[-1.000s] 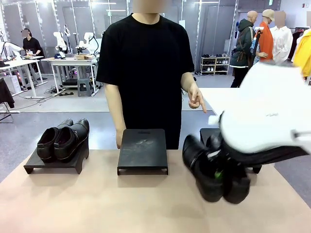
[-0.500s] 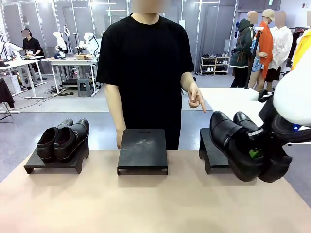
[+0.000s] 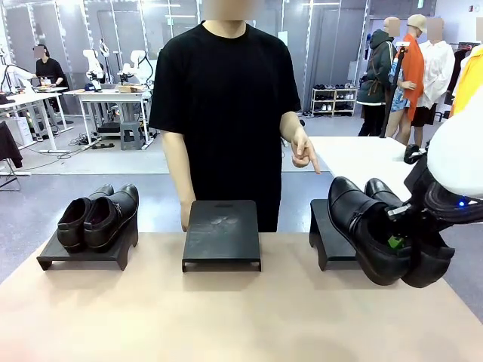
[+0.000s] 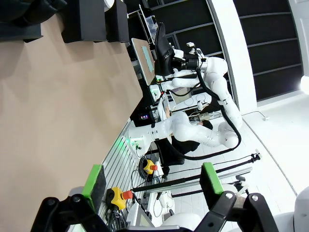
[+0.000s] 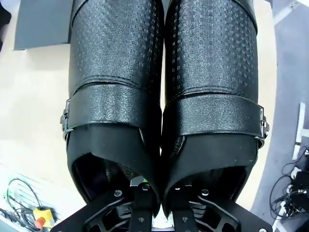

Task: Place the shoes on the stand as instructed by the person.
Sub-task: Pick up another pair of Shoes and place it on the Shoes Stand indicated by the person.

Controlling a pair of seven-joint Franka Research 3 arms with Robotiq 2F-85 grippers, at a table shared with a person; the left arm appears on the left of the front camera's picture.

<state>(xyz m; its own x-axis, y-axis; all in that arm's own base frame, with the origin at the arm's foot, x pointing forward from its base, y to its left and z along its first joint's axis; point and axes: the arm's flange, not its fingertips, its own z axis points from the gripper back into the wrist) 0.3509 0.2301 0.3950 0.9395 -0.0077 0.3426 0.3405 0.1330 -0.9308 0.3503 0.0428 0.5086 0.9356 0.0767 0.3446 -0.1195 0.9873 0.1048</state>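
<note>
Right gripper [image 3: 392, 243] clamps shoes [image 3: 362, 222], seemingly over the right stand [image 3: 326, 243], near person's hand [image 3: 304, 154].

On the tan table [image 3: 226, 317] three black stands are set along the far edge: left stand [image 3: 75, 259] at ten o'clock, middle stand [image 3: 221, 234] at twelve, right stand [image 3: 327, 240] at two.

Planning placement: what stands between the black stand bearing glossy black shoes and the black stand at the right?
A third black slanted stand, bare, in the front view.
</note>
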